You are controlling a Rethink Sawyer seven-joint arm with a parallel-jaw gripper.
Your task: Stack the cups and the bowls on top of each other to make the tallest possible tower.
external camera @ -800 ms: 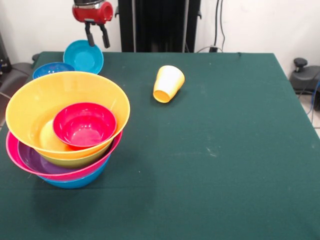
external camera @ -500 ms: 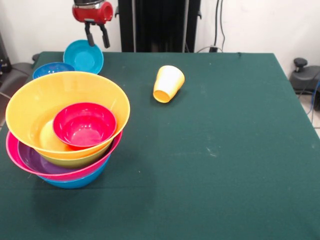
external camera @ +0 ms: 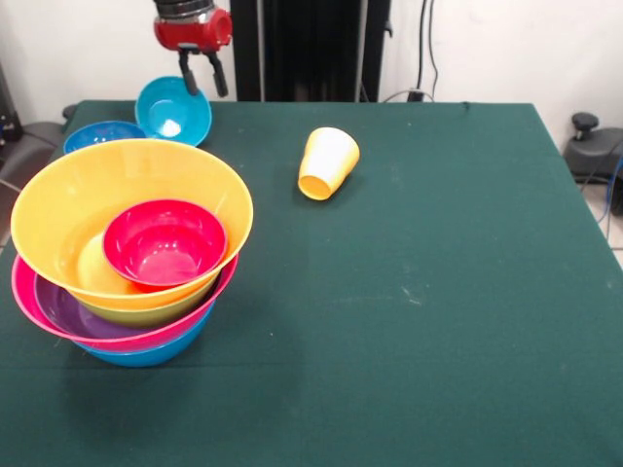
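Note:
The tower stands at the left of the green table: a blue bowl at the bottom, then pink, purple and green bowls, a large orange bowl, and a small red bowl inside it. A yellow-orange cup lies on its side at the table's middle back. A dark blue bowl sits behind the tower. A light blue bowl is tilted, its opening facing the camera. My gripper is right at its upper rim, fingers apart, one finger over the rim. The red cup is out of view.
The black pedestal stands behind the table's far edge, with cables on the wall beside it. A black object sits off the table's right edge, and dark equipment off its left edge.

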